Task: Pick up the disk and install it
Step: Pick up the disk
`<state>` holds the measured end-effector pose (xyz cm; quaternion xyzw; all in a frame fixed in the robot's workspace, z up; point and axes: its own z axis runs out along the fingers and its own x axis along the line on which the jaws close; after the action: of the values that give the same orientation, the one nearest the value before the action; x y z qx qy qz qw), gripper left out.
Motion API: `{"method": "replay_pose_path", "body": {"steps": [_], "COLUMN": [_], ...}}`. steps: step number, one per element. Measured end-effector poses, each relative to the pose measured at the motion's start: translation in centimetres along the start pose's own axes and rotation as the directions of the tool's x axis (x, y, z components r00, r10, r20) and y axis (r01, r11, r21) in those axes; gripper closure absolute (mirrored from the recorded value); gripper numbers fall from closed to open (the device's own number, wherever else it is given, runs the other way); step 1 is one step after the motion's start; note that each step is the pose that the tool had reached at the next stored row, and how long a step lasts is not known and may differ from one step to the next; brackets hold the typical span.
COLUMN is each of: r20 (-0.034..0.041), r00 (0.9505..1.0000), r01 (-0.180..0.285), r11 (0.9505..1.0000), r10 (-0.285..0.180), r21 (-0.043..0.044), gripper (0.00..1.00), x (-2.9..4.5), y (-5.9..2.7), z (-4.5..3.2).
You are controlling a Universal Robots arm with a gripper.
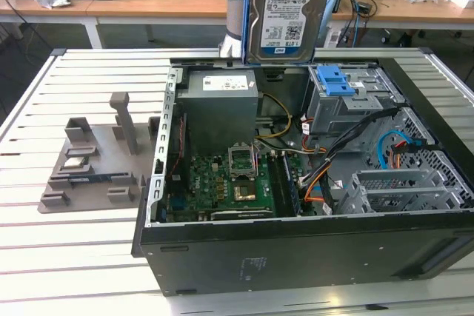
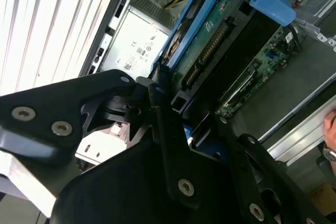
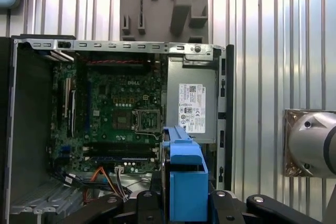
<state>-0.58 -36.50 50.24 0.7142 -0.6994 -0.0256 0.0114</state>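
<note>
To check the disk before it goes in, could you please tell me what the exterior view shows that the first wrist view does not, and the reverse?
Exterior view: the disk upright above the case, label showing, and the blue clip on the drive cage. First wrist view: the disk's blue carrier edge-on in the shut end effector, plus a round metal part. Both: motherboard, power supply and grey fixture.

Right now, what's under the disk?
The disk hangs in the gripper above the open case. In the first wrist view the power supply and motherboard lie below it. The disk itself covers whatever sits directly beneath.
</note>
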Motion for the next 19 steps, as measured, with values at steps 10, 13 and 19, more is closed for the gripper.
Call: {"method": "replay_pose_path", "body": {"steps": [10,13,19], "r20": [0.0,0.0,0.0], "r00": [1.0,1.0,1.0], "r01": [0.0,0.0,0.0], "r11": [1.0,1.0,1.0], "r10": [0.0,0.0,0.0], "r21": [-0.0001,-0.0001,-0.0002], "gripper": [0.63,0.63,0.63], "x": [0.85,1.28,1.95], "y": [-0.93,-1.39,-2.14], "z": [-0.07,-0.1,-0.15]}}
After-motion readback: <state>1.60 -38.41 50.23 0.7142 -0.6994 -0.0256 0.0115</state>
